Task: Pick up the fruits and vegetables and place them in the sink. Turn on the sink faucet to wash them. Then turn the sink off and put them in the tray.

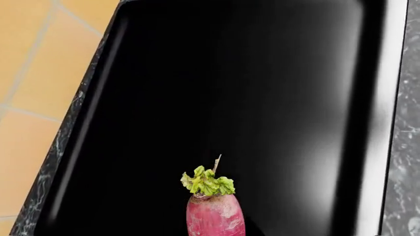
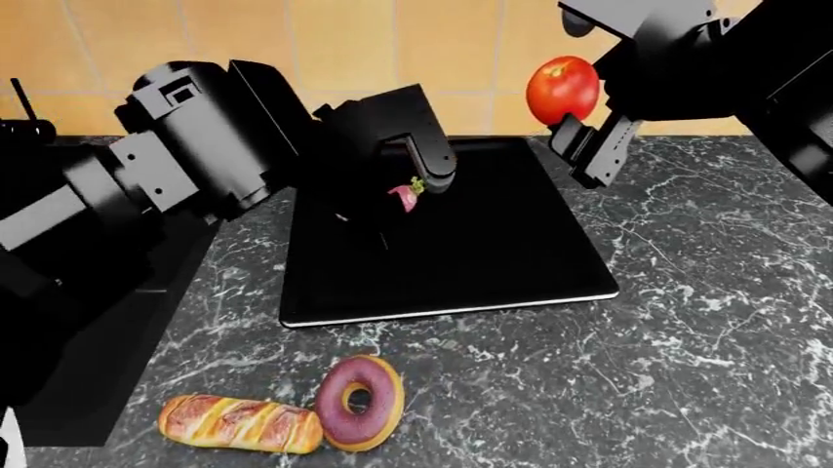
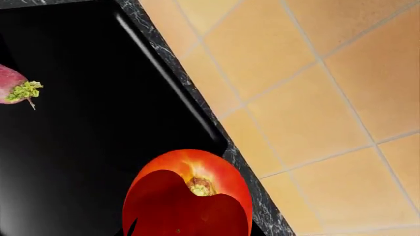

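Note:
The flat black tray (image 2: 443,263) lies on the grey marbled counter. Above its far left part my left gripper (image 2: 414,192) is shut on the pink radish (image 2: 405,198). In the left wrist view the radish (image 1: 215,215) points its green stem over the tray (image 1: 229,88); the fingers do not show there. My right gripper (image 2: 580,105) is shut on the red tomato (image 2: 563,89), high over the tray's far right corner. The right wrist view shows the tomato (image 3: 190,194) close up, the radish (image 3: 15,86) beyond it and the tray (image 3: 98,137) beneath. My left arm hides most of the sink (image 2: 98,370), and the sink faucet is mostly hidden.
A glazed bread roll (image 2: 241,424) and a purple-frosted donut (image 2: 361,402) lie on the counter (image 2: 703,322) near its front edge, in front of the tray. An orange tiled wall (image 2: 390,44) runs right behind the tray's far edge.

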### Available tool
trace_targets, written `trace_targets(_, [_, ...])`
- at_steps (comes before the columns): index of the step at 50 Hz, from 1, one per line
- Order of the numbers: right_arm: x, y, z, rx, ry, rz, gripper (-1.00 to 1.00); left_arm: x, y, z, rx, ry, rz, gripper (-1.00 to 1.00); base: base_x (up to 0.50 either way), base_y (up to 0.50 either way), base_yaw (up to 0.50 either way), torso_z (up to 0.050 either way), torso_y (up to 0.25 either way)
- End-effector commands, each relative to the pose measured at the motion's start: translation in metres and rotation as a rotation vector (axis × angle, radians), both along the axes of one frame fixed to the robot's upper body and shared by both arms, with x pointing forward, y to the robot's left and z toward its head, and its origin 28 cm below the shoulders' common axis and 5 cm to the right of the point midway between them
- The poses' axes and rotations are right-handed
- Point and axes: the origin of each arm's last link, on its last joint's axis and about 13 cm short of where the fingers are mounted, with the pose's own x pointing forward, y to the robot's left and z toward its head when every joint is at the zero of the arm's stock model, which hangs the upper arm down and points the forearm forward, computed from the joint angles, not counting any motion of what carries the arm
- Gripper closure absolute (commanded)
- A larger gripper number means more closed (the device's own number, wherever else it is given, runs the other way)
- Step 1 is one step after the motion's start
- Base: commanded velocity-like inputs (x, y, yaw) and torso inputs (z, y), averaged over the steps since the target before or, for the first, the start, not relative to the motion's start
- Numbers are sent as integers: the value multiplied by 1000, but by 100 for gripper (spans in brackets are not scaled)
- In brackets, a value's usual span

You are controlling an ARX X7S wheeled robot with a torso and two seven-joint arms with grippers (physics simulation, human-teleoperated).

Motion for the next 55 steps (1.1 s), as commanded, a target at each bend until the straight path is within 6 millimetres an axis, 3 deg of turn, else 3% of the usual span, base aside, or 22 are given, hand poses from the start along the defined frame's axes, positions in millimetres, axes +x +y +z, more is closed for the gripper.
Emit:
trace_targets(1, [1, -1, 1, -3, -12, -7, 100, 13, -3, -11, 2, 32, 5, 100, 0, 0, 0, 0, 0])
trace_targets(16, [2, -2, -2, 3, -9, -14, 100, 24, -5, -20, 30, 74, 13, 100, 0, 0, 0, 0, 0])
trace_targets(17, [3, -2, -2, 3, -9, -13, 100, 24, -5, -20, 30, 75, 13, -100, 0, 0, 0, 0, 0])
trace_targets(24, [4, -1, -4, 2, -3, -10, 100, 17, -2, -15, 27, 66, 18, -100, 0, 0, 0, 0, 0])
trace_targets(38, [11, 5, -9, -11, 33, 20, 100, -21, 16, 15, -33, -37, 16, -100, 0, 0, 0, 0, 0])
trace_targets(55, [49, 29, -8, -113, 214, 77, 100, -67, 40, 26, -87, -107, 43, -100, 0, 0, 0, 0, 1])
